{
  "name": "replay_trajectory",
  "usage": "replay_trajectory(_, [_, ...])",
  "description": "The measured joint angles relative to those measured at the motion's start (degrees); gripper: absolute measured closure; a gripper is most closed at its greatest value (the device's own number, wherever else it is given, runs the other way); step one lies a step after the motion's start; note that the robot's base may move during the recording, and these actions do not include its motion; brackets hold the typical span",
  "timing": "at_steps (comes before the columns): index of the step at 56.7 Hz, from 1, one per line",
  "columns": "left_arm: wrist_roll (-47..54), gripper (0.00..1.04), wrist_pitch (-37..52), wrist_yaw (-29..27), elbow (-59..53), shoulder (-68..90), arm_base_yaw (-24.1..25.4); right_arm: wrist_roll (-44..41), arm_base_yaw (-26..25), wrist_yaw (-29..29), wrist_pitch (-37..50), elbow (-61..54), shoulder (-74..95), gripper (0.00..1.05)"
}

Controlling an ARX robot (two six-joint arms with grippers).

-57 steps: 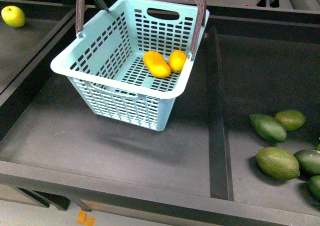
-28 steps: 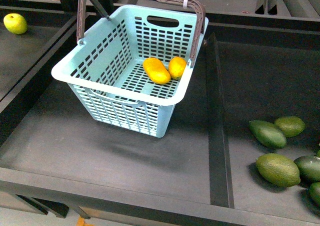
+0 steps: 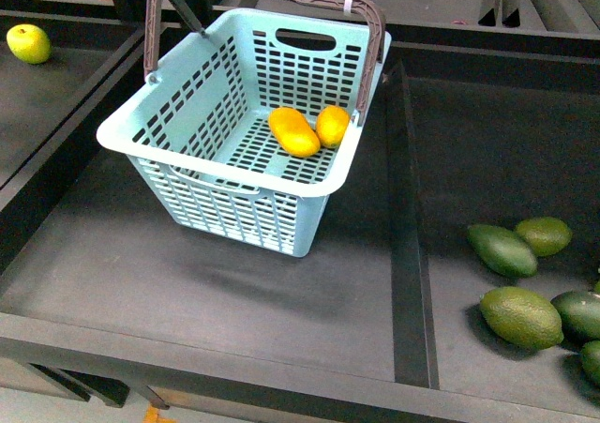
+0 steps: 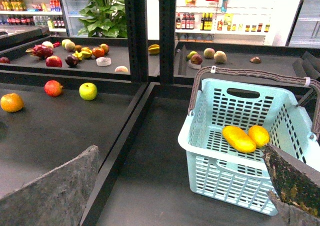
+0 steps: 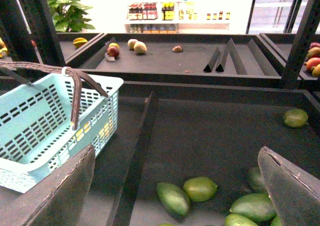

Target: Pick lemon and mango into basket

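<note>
Two yellow-orange fruits, elongated mango (image 3: pixel 293 131) touching rounder lemon (image 3: pixel 332 125), inside pale turquoise slotted plastic basket (image 3: pixel 225 170); open dark counter (image 3: pixel 187 273) around. Both tools spread apart: left tool (image 4: pixel 170 186), right tool (image 5: pixel 177 186).

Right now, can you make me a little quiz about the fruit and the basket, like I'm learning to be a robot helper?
1. True or false: the mango and lemon both lie inside the basket.
2. In the front view, which is the longer fruit in the basket? A mango, B lemon.
3. Fill in: the dark green fruits lie in the tray section to the ____ of the basket, seen from the front.

Key
1. True; they touch on its slotted floor.
2. A.
3. right.
</note>
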Motion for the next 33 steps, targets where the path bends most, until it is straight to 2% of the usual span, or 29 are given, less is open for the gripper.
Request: replay_trajectory(33, [0.0, 0.07, 0.0, 0.0, 0.0, 0.0, 0.0, 0.0, 0.0, 0.0, 0.0, 0.0, 0.0, 0.09])
